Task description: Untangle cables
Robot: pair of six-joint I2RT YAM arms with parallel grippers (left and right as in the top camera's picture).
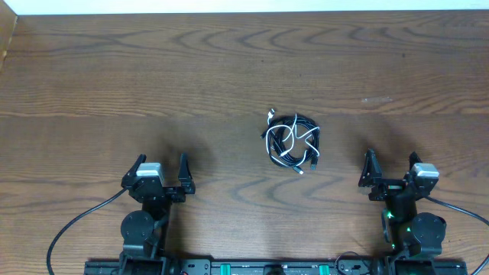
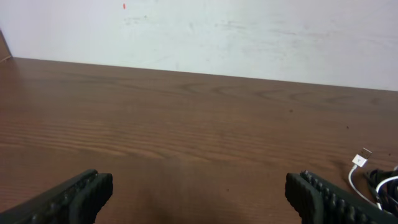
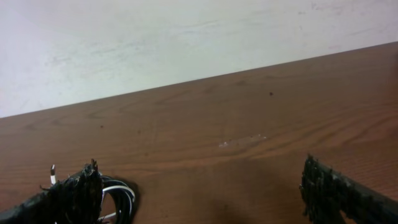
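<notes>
Since nothing has yet been gripped, the hazards lie in how the first grasp is made. At the left, the left claw (image 1: 162, 159) is seen with its jaws spread wide and empty, near the front edge of the surface (image 1: 229, 61) and well apart from the cables (image 1: 293, 142). Should a strand be caught and drawn sideways without the bundle being pinned, the whole clump would probably be dragged along rather than loosened. At the middle, the cords are packed so closely that several could be pinched together in one closing, and the knot would likely be tightened by any pull. At the right, the right claw (image 1: 392, 156) is likewise held wide apart and empty, somewhat nearer the bundle. If the same cord were taken by both claws, little would be gained.

The cables are found as one small, roughly round tangle between the two claws and further from the robot, lying flat on the bare wood. Black loops are wound over one another, and a white cord (image 1: 280, 147) is threaded through them, its small plug (image 2: 361, 159) sticking out at the upper left of the heap. How many black cords are involved cannot be told.
</notes>
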